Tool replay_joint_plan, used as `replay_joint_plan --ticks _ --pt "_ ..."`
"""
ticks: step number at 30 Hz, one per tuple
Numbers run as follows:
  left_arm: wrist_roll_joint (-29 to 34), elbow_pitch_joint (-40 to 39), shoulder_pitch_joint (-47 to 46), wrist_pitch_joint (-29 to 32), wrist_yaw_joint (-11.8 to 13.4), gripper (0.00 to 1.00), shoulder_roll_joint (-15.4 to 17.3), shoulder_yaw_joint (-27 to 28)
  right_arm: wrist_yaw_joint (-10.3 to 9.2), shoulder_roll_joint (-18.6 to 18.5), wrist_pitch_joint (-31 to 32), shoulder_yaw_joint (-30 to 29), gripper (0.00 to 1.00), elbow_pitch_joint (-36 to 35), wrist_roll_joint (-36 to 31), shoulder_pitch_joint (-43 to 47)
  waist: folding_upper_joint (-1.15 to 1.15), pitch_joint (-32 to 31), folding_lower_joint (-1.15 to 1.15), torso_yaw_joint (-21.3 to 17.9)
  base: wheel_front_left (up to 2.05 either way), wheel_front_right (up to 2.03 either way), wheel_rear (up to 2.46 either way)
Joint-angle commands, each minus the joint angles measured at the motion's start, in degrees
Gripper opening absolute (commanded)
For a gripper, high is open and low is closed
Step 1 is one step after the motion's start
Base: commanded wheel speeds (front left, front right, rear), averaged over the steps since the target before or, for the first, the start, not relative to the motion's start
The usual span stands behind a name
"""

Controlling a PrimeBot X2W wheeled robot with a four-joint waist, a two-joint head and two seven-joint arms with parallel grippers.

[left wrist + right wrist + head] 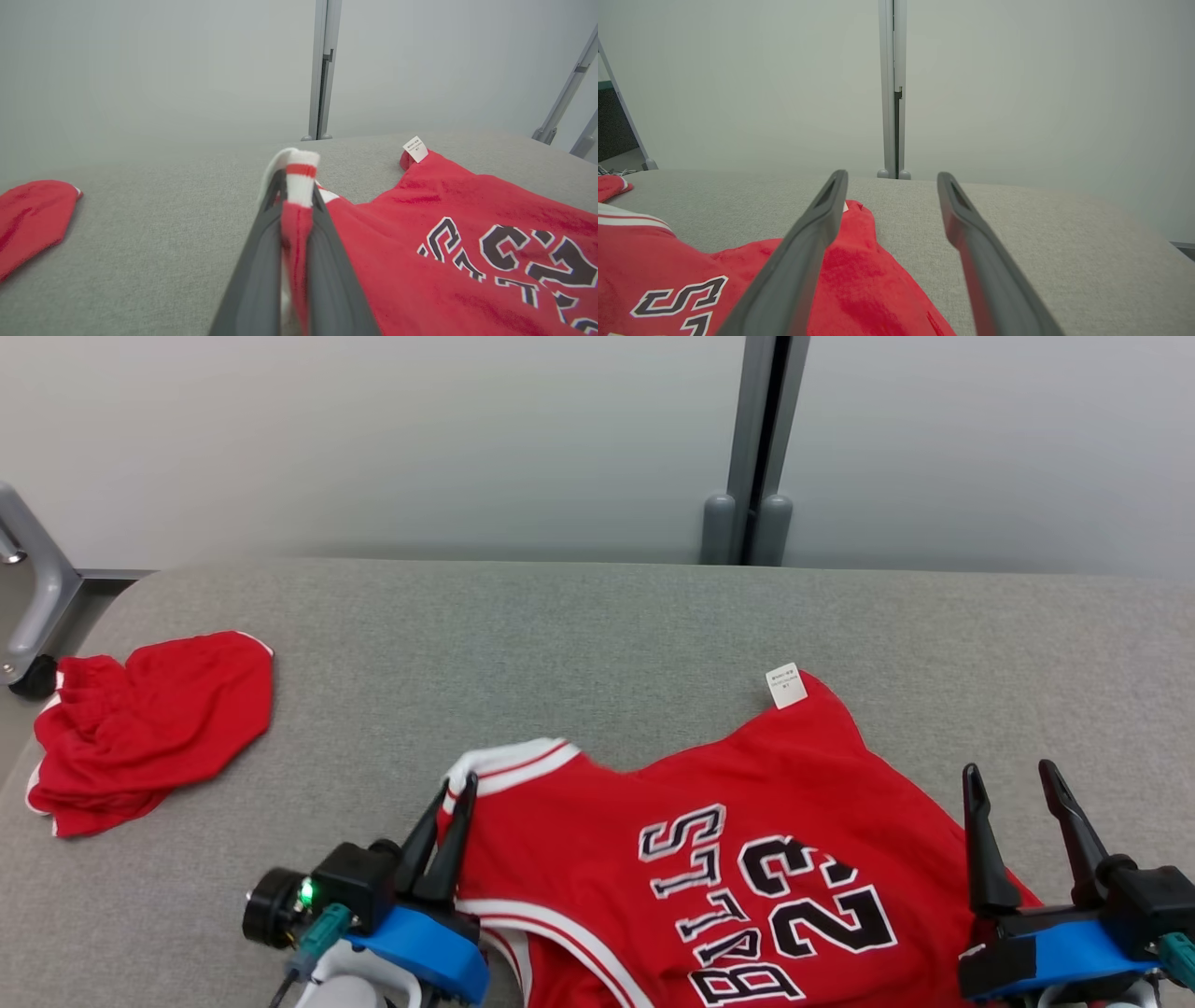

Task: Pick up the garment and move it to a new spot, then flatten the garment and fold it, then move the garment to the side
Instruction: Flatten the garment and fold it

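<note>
The garment (747, 859) is a red basketball jersey with black-and-white lettering and a white tag, lying spread on the grey padded surface (597, 635). My left gripper (457, 786) is shut on the jersey's white-and-red trimmed edge at its left corner. In the left wrist view that trim (299, 182) sticks up between the two dark fingers (261, 261), and the rest of the jersey (467, 242) spreads to the right. My right gripper (1013, 775) stands open over the jersey's right side. In the right wrist view its fingers (812, 233) are spread above the red cloth (859, 280).
A second red cloth item (149, 728) lies crumpled at the left of the padded surface, also at the edge of the left wrist view (32, 219). A grey metal frame leg with a wheel (28, 616) stands at the far left. A pale wall with a grey post (756, 448) runs behind.
</note>
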Motion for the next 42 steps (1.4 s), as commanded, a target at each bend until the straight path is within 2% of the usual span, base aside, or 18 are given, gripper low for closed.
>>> replay_joint_plan --ticks 1,11,20,26,32,42 --pt "0.23 -2.45 -0.12 -0.26 -0.05 0.00 0.84 0.19 0.03 -0.03 -0.21 -0.24 1.00 -0.15 0.55 0.79 0.00 -0.16 0.00 0.34 0.00 0.00 0.00" --pt "1.79 -18.46 -3.23 2.42 0.92 0.00 5.06 1.69 0.03 -0.04 -0.21 -0.14 1.00 -0.13 1.23 0.12 0.00 -1.02 0.00 0.08 0.00 0.00 0.00" --pt "2.01 -21.55 -5.85 5.03 1.62 0.00 7.96 3.45 0.03 -0.05 -0.21 -0.33 1.00 -0.13 1.65 -0.61 0.00 0.89 0.00 -2.91 0.00 0.00 0.00" --pt "2.56 -20.13 -10.12 5.31 1.31 0.00 9.87 3.54 0.03 -0.05 -0.21 -0.83 1.00 -0.62 1.49 -2.34 0.00 4.25 0.00 -5.20 0.00 0.00 0.00" --pt "2.67 -15.85 -18.44 4.75 0.86 0.00 12.08 4.29 0.03 -0.05 -0.21 -1.22 1.00 -1.19 1.43 -4.73 0.00 8.94 0.00 -7.65 0.00 0.00 0.00" --pt "3.01 -1.79 -35.24 2.31 0.20 0.00 16.53 4.28 0.03 -0.04 -0.21 -1.61 1.00 -2.21 1.87 -9.43 0.00 17.64 0.00 -12.58 0.00 0.00 0.00"
